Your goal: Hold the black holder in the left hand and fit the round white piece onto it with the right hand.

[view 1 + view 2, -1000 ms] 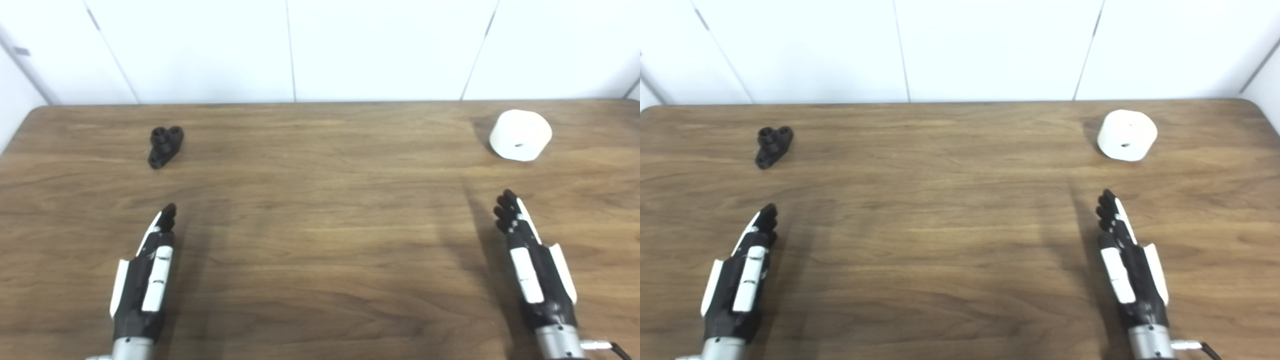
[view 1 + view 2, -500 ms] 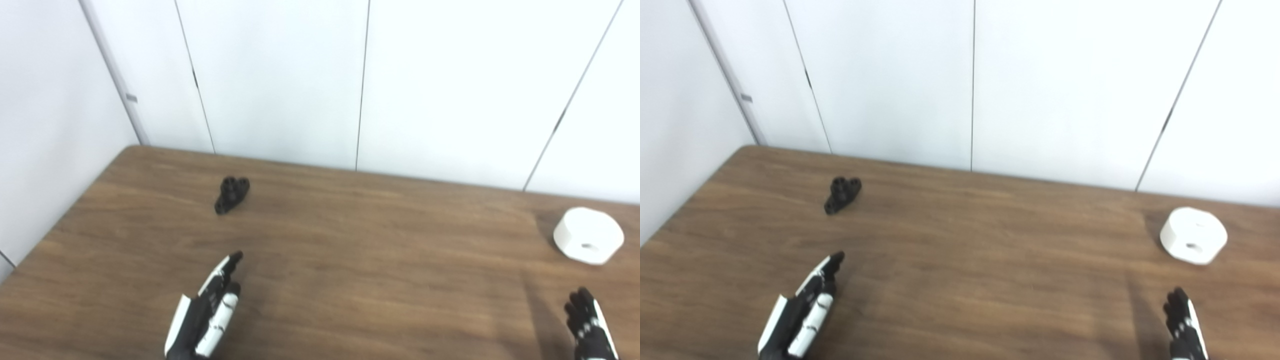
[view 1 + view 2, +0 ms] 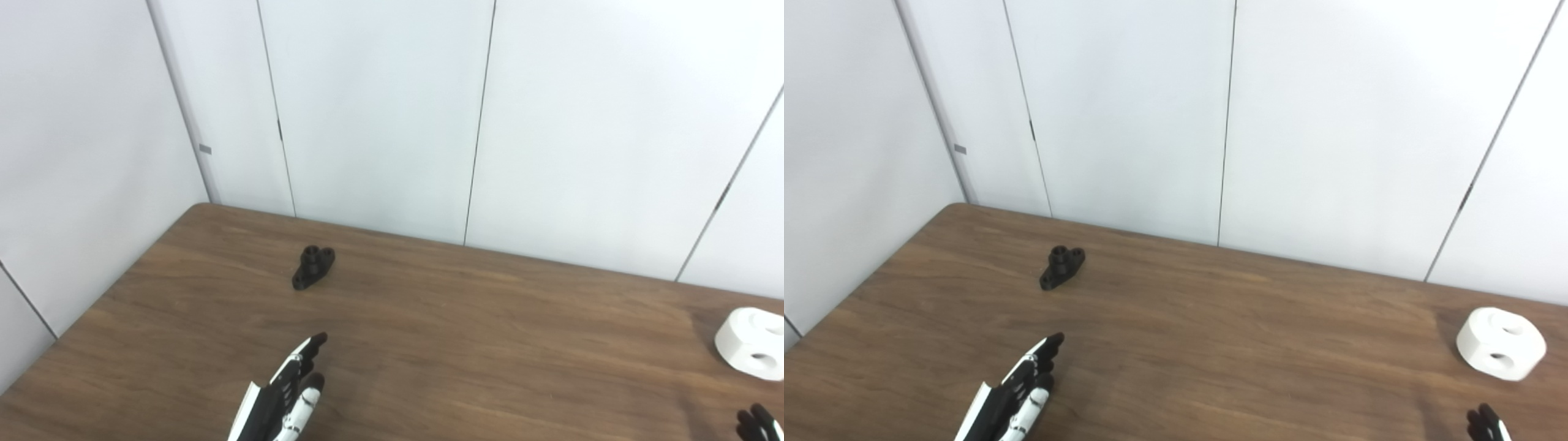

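While the bench [image 3: 1213, 318] carries both parts untouched, the task stands at its very start, neither part picked up. Largest of the two, the white piece [image 3: 1500, 342] lies beyond the right robot hand [image 3: 1485, 425], near it, though only that hand's fingertips show at the frame's bottom edge, so I cannot tell whether it is spread or closed. Smaller, the holder [image 3: 1061, 267] lies well ahead of the left robot hand [image 3: 1013, 395], which holds nothing with fingers extended and slightly apart; its next move, I judge, is reaching forward and closing on the holder.
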Controlling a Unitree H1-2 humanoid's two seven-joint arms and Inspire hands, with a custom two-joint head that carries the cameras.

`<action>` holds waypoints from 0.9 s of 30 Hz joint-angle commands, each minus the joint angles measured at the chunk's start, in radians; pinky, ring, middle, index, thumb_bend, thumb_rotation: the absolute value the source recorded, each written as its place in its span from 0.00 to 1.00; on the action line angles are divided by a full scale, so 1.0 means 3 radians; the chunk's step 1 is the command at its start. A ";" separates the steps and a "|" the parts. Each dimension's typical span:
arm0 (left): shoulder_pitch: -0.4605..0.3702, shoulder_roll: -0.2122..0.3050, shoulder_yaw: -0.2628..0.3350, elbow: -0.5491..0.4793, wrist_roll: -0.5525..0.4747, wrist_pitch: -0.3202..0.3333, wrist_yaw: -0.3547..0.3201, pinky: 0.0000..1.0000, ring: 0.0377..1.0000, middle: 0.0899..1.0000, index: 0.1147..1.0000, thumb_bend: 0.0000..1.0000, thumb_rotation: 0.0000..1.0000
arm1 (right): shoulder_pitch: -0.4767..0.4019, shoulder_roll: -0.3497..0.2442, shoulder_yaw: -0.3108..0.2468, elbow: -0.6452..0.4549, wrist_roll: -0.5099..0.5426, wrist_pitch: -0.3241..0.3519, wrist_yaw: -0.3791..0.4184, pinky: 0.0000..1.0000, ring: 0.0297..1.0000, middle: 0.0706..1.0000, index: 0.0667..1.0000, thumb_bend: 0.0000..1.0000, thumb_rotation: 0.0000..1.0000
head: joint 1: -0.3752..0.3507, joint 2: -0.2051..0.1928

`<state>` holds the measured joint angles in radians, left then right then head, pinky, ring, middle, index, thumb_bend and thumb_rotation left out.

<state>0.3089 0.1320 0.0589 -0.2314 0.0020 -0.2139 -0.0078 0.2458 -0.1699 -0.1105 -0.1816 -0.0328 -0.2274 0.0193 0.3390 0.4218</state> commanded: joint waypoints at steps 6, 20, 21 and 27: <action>0.0022 -0.0133 -0.0075 0.0200 0.0055 -0.0026 0.0030 0.96 0.96 0.94 0.90 0.41 0.68 | 0.0080 -0.0005 -0.0025 0.0317 0.0018 0.0011 -0.0005 1.00 0.96 0.95 0.96 0.55 1.00 | -0.0005 0.0012; 0.0089 -0.0165 -0.0001 -0.0272 0.0349 0.0301 0.0263 0.96 0.95 0.93 0.90 0.43 0.38 | 0.0142 0.0000 -0.0037 0.0275 0.0071 -0.0028 0.0004 0.89 0.90 0.90 0.91 0.58 1.00 | -0.0017 0.0075; 0.0080 -0.0157 0.0014 -0.0344 0.0376 0.0376 0.0272 0.94 0.95 0.93 0.90 0.44 0.35 | 0.0146 -0.0007 -0.0037 0.0273 0.0081 -0.0036 0.0010 0.88 0.89 0.90 0.91 0.59 1.00 | -0.0004 0.0091; -0.0046 -0.0109 0.0080 -0.0604 0.0551 0.0602 0.0347 0.88 0.93 0.91 0.88 0.50 0.27 | 0.0175 -0.0024 -0.0053 0.0210 0.0152 0.0049 0.0032 0.86 0.88 0.89 0.90 0.63 1.00 | 0.0014 0.0105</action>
<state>0.3190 0.1252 0.0736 -0.3760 0.1464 -0.0246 0.0754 0.2476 -0.1707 -0.1180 -0.1834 0.0097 -0.2228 0.0262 0.3436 0.4510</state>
